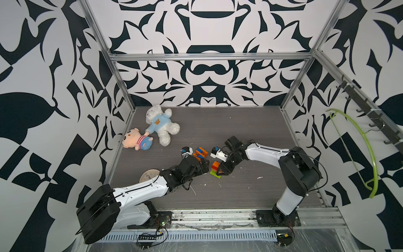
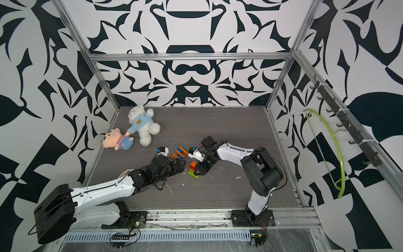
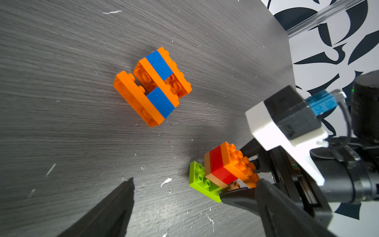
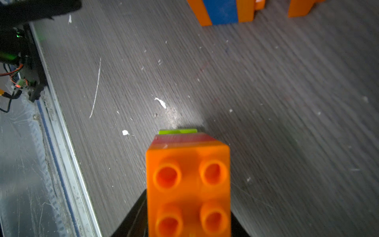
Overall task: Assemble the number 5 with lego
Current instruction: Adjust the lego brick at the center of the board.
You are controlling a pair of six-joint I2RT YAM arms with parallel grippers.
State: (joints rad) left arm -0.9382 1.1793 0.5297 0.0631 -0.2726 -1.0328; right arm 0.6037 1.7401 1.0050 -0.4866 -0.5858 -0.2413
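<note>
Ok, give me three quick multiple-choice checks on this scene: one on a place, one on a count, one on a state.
1. Where is the red-layered stack?
A) beside the bear
B) between the jaws of the right gripper
C) on the clock

2. How many blue bricks show in the orange piece?
A) one
B) two
C) four

3. The orange piece is:
A) held by the left gripper
B) held by the right gripper
C) lying free on the table

Answers:
1 B: the left wrist view shows a jaw on either side of the stack.
2 B: two blue blocks sit between the orange rows.
3 C: bare table surrounds it and no gripper touches it.
</note>
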